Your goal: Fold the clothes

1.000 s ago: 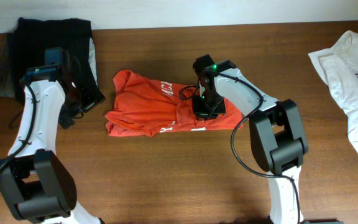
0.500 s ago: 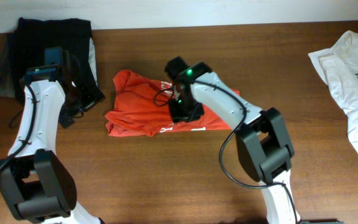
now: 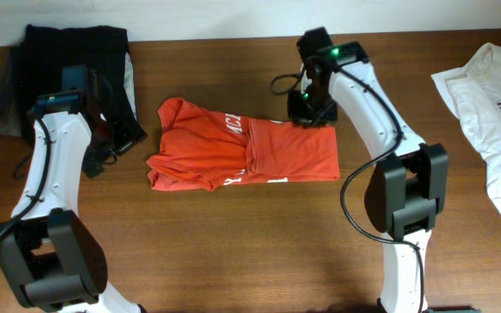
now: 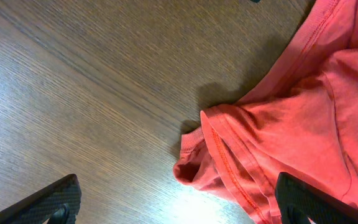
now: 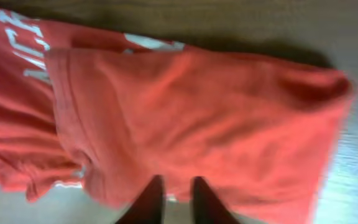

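Observation:
The red-orange T-shirt (image 3: 259, 152) with white lettering lies partly folded on the table's middle. Its right half lies flat; its left part is bunched. My right gripper (image 3: 309, 115) hovers over the shirt's far right corner. In the right wrist view its fingers (image 5: 178, 200) are close together with nothing between them, above the shirt (image 5: 191, 118). My left gripper (image 3: 127, 137) is wide open and empty, just left of the shirt's left sleeve (image 4: 229, 155); its fingers (image 4: 176, 205) straddle bare wood. The white T-shirt with a green emblem (image 3: 494, 104) lies at the far right edge.
A black garment (image 3: 68, 43) is piled at the back left corner, behind the left arm. The wooden table (image 3: 250, 252) meets a white wall along the far edge.
My right gripper swept left across the red shirt, then swung back to its far right corner. The shirt's right half now lies flat and uncovered. The left arm has not moved.

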`<control>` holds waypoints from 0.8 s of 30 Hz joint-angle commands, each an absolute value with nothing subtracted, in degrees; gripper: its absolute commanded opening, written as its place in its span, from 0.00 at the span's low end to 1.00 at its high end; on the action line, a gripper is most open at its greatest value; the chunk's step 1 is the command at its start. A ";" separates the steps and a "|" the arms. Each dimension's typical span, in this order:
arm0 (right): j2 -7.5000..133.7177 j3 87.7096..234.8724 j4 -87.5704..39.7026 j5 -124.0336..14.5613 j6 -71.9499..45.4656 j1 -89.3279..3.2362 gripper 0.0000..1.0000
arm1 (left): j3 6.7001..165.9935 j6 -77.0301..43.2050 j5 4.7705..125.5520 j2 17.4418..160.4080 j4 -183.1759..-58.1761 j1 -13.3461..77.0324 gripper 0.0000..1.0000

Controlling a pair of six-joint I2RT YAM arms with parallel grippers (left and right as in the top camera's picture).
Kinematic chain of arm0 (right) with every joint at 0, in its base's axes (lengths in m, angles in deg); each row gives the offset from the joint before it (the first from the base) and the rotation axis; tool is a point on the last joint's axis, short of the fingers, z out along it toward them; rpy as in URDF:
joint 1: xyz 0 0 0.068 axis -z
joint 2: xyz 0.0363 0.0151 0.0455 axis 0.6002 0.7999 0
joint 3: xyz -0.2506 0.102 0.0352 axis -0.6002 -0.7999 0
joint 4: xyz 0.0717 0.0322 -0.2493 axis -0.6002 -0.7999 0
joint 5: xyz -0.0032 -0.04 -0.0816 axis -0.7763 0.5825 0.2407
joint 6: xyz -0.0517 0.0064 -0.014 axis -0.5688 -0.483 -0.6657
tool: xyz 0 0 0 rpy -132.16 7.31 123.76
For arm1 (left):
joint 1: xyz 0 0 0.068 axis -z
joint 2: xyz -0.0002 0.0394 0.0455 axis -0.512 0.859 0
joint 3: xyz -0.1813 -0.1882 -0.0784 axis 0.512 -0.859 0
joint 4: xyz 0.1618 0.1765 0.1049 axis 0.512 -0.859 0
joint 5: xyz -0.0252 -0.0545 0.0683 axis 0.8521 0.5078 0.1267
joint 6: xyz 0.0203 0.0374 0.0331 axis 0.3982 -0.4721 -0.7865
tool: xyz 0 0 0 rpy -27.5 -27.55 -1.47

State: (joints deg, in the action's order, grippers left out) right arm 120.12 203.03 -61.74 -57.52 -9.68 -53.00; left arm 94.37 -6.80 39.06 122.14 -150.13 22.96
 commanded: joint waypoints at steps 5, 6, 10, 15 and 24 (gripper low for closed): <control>120.78 187.07 -42.65 -59.75 -8.41 -61.77 0.14 | 94.57 -6.72 38.65 122.81 -150.15 23.13 0.99; 120.93 186.18 -41.12 -59.77 -8.35 -62.58 0.13 | 94.57 -6.72 38.65 122.81 -150.17 23.13 0.99; 121.30 184.95 -37.34 -59.75 -6.90 -66.57 0.13 | 94.57 -6.74 38.65 122.81 -150.17 23.13 0.99; 119.75 197.61 -50.89 -54.44 -7.03 -64.43 0.80 | 94.57 -6.74 38.65 122.81 -150.17 23.13 0.99; 119.75 222.13 -72.51 -38.57 -7.36 -46.01 0.98 | 94.59 -25.88 51.96 128.58 -138.98 23.13 0.99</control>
